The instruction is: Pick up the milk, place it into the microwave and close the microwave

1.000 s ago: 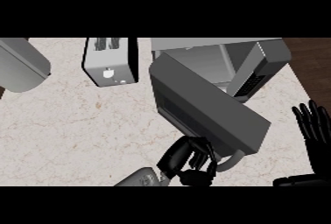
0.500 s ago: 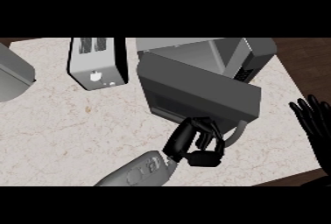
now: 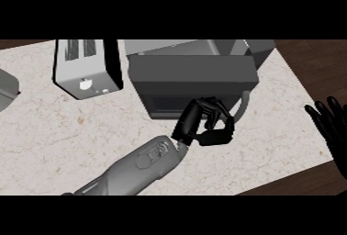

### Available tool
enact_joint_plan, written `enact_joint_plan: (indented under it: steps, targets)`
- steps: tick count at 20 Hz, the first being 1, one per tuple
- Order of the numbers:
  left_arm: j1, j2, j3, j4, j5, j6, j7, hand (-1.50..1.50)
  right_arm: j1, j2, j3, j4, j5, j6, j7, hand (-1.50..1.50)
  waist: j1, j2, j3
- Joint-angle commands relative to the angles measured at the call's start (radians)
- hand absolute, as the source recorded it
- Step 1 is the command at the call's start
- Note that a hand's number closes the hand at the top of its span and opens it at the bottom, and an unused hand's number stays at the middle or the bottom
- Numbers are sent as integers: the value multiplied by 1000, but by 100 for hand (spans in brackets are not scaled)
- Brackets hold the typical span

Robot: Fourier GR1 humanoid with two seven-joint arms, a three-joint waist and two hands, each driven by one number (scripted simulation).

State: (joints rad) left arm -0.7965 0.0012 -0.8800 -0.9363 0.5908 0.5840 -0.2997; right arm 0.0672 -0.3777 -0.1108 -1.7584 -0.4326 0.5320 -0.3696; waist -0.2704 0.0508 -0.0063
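1. The microwave door is now only partly open; a second ago it was swung wide open, so the closing step is looking under way.
2. The left hand is pressing at the door's lower edge, beside the handle, its fingers curled but clamped on nothing that shows.
3. The milk is not showing anywhere on the table; it is probably sitting inside the microwave, though the door is hiding that.
4. The right hand is resting open, fingers up, well right of the microwave.
5. The toaster is standing just left of the microwave.
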Motion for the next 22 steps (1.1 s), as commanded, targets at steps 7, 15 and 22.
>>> enact_joint_plan:
  steps: [7,15,22]
  targets:
    - [-97,-1,125,71,166,-1,-109,150,-30,-35,-5,-41,-86,19,65,-150,-45,24,-2]
    - [-156,-1,169,153,233,-18,-170,150,-52,-64,-16,-74,-130,21,102,-150,-70,31,-1]
    - [-153,-1,159,181,267,-24,-232,150,-78,-90,-37,-80,-178,26,120,-150,-75,38,1]
